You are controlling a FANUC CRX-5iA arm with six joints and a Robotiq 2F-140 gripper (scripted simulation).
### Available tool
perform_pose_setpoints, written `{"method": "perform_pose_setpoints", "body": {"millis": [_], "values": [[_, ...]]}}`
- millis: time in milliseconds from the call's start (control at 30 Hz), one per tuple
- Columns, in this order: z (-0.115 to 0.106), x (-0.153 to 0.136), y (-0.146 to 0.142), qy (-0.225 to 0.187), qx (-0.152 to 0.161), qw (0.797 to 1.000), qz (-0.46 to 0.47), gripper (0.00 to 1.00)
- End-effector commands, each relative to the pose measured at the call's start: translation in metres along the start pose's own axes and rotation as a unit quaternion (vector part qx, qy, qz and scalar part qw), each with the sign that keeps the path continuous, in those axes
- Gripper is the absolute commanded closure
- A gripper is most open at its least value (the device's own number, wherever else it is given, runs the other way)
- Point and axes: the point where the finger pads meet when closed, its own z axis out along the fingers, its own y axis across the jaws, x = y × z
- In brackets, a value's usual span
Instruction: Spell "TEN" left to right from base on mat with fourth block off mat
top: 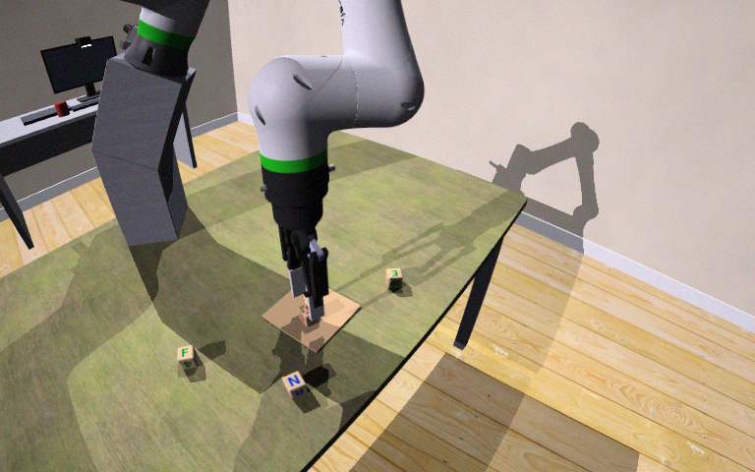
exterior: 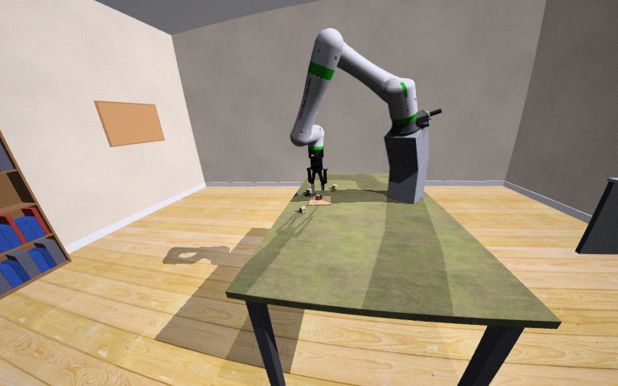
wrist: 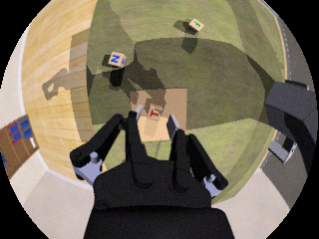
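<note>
The T block (top: 304,317) (exterior: 318,197) (wrist: 155,113) sits near the middle of the tan mat (top: 342,307) (exterior: 326,201) (wrist: 176,100), its red T face up, bar toward the table's far edge from the base. My gripper (top: 306,306) (exterior: 318,195) (wrist: 155,116) points down, open, with its fingers on two sides of the T block and gaps in the wrist view. The E block (top: 394,278) (exterior: 302,209) lies off the mat, green E up; it is hidden in the wrist view. The N block (top: 294,383) (exterior: 308,191) (wrist: 117,60) lies off the mat, blue N up.
The F block (top: 186,357) (exterior: 334,186) (wrist: 196,25) lies off the mat, on the same side as the N block but nearer the base. The robot's grey pedestal (top: 139,155) (exterior: 403,168) stands on the table. The table edge runs beyond the N and E blocks.
</note>
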Motion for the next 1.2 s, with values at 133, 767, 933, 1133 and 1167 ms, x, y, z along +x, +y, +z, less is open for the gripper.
{"method": "perform_pose_setpoints", "body": {"millis": [133,767,933,1133,1167], "values": [[0.001,0.000,0.000,0.000,0.000,1.000,0.000,0.60],[0.033,0.000,0.000,0.000,0.000,1.000,0.000,0.60],[0.037,0.000,0.000,0.000,0.000,1.000,0.000,0.60],[0.037,0.000,0.000,0.000,0.000,1.000,0.000,0.60],[0.037,0.000,0.000,0.000,0.000,1.000,0.000,0.60]]}}
